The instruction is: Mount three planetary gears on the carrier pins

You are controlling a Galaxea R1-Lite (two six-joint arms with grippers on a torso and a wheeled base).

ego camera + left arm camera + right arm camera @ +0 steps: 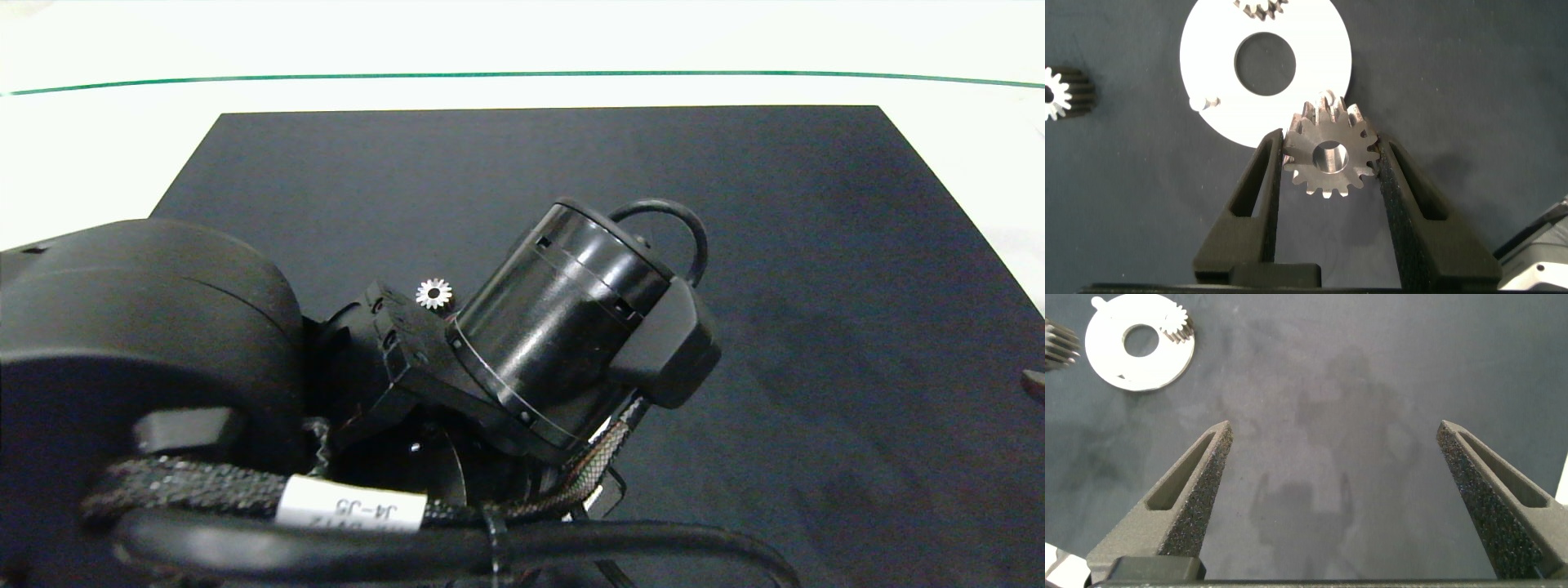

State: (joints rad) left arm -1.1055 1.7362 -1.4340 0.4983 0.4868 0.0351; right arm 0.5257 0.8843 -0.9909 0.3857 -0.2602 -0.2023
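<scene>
**Left pincer holding one gear over the disc edge**

Gear in grasp (1329, 155): one silvery spur gear, bore facing the left wrist camera, clamped between the two fingers of the left pincer (1331, 163). It sits over the rim of the white disc (1208, 61), at the disc's 5 o'clock edge in that view; a pin tip (1328, 95) shows just behind the gear's teeth. Whether the gear touches the pin cannot be told.

Gears, counted: three. One in the grasp; one seated on the disc (1261, 8) at its 12 o'clock edge, cut off by the frame; one loose gear (1063, 92) lying on the dark mat (1470, 73) at 9 o'clock of the disc, apart from it.

Pins, counted: two show bare — the one behind the held gear and another (1200, 103) at the disc's 7 o'clock. The third cannot be seen.

Left arm (563, 327): reaches in from 9 o'clock of the head view, wrist bent downward over the mat's middle, hiding the disc; the loose gear shows beside it.

Right pincer (1331, 482): fingers wide apart, holding nothing, hanging over bare mat, well away from the disc.

Counter (98, 147): white, carrying the mat.
</scene>
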